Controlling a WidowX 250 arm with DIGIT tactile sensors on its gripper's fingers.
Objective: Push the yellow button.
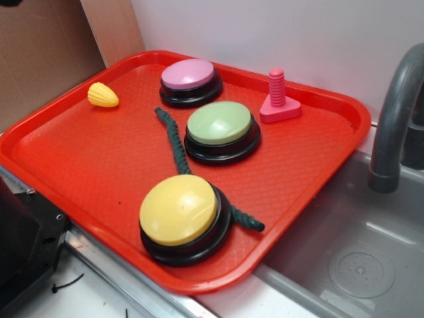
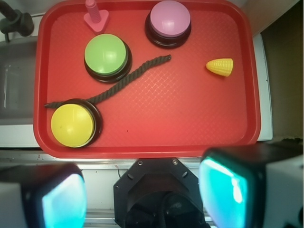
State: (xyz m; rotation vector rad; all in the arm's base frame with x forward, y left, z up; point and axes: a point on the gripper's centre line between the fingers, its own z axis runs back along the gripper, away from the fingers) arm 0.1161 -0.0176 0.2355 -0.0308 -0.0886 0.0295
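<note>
Though unlabelled, yellow button [image 2: 72, 124] on red tray [image 2: 190, 118].

Rope [image 1: 177, 147] partly hidden behind yellow button [image 1: 177, 209]. Tap [image 1: 397, 119] cut off at edge. Gripper [image 2: 142, 199] pads [image 2: 64, 202] blurry, cut off below.

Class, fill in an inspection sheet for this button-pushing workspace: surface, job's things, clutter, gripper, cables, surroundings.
Surface: red tray, textured, holding all items.
Job's things: yellow button at the tray's near edge in the exterior view, untouched.
Clutter: green button, pink button, pink bolt upright, yellow corn toy, dark rope running past the green button to the yellow button's base.
Gripper: gripper high above the tray's edge, open, holding nothing.
Cables: nothing seen.
Surroundings: grey sink and faucet beside the tray; cardboard and a pale wall behind.
</note>
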